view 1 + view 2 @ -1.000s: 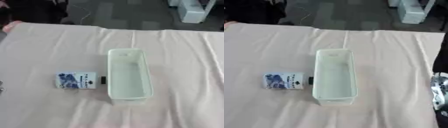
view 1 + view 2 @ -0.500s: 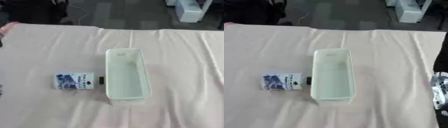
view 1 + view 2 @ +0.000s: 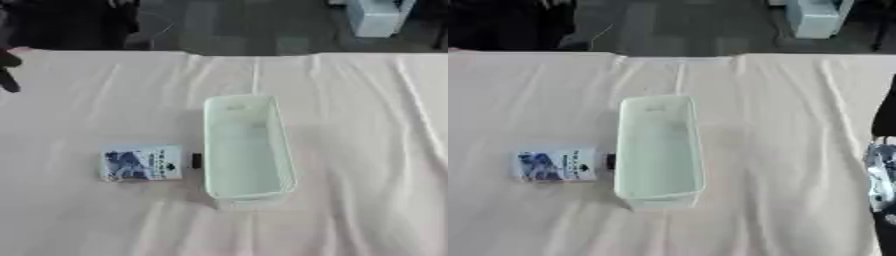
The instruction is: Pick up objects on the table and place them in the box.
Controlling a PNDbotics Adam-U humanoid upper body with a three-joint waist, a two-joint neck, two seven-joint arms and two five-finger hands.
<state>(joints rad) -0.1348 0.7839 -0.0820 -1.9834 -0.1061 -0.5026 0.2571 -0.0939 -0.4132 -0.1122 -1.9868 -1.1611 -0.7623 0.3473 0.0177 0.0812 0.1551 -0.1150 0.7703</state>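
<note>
Nothing in the box (image 3: 248, 148) yet: pale green, long, open on top, bare inside as far as can be seen. Sits near the middle of the table (image 3: 367, 125), long way pointing from the near edge to the far edge. Just left of it, 1 bottle (image 3: 142, 162), white with a blue picture, lying flat on the pink cloth. Between bottle and box, a small dark thing (image 3: 196, 160), right up against the box wall; too small to tell what. So, by the look of it, 0 things put away and at least 1, maybe 2, left to pick up. No hand near there.

Only in the right eye view: at the right edge of the table, a black arm with a shiny silver-blue part low down, likely the right hand (image 3: 880, 180); cannot tell if fingers apart or together. Only in the left eye view: a dark bit (image 3: 8, 75) at the far left edge, likely the fingers of the left hand.
</note>
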